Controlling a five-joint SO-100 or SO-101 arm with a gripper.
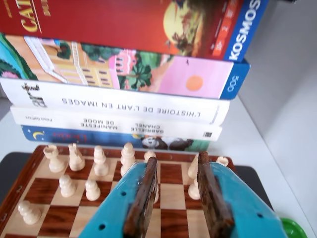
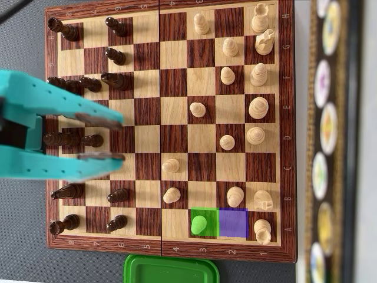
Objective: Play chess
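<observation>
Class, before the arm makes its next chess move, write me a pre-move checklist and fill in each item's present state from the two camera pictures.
1. Gripper open and empty: ok; jaws apart, nothing between them in either view.
2. Green-marked pawn upright on its square: ok.
3. Purple-marked square free of pieces: ok.
4. Gripper positioned over the marked pawn: not ok; it hangs above the dark pieces on the overhead view's left.
5. Neighbouring pale pieces clear of the marked pawn: cannot tell; one stands diagonally close.
6. Chessboard flat on the table: ok.

Tally from where I hang
I count fifteen pale wooden chessmen (image 2: 258, 108), one green-tinted pawn (image 2: 199, 224), at least twelve dark wooden chessmen (image 2: 116, 25), and five stacked books and game boxes (image 1: 124, 101).
</observation>
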